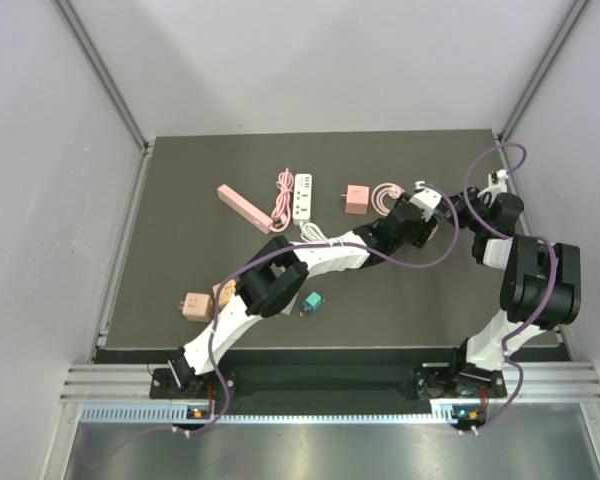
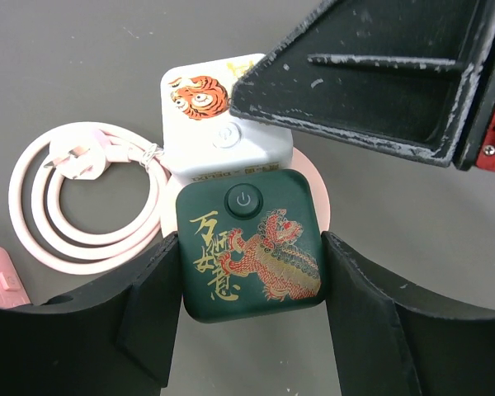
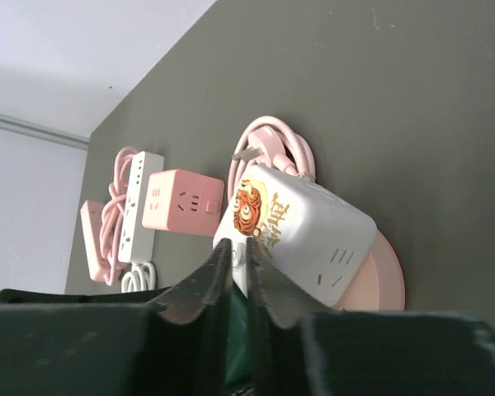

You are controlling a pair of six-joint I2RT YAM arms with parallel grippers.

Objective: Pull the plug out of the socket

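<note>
- Squarely between the jaws sits the green cube (image 2: 252, 247), printed with a dragon and a power button. It butts against the white cube (image 2: 219, 124) with the tiger print, at the right rear of the table (image 1: 180, 230).
- Which block is plug and which is socket is not plain. The green one, being the one held, is most likely the part to come away.
- Both look like hard, glossy plastic shells: light, rigid and probably slick. The flat side walls are the sensible places to hold, not the printed tops or rounded corners.
- Joined pins would likely resist, then let go at once. A straight pull with the other block steadied seems safer than twisting.
- The left gripper (image 2: 249, 276) is closed to the cube's width, its fingers (image 2: 148, 305) pressed on two opposite sides of the green cube.
- The right gripper (image 3: 237, 272) has its fingertips almost together beside the white cube. They pinch nothing.
- A pink disc (image 3: 384, 289) lies under the white cube, with a coiled pink cable (image 2: 41, 214) just beside it.
- A pink cube socket (image 3: 181, 202) and a white power strip (image 1: 304, 195) lie farther off.
</note>
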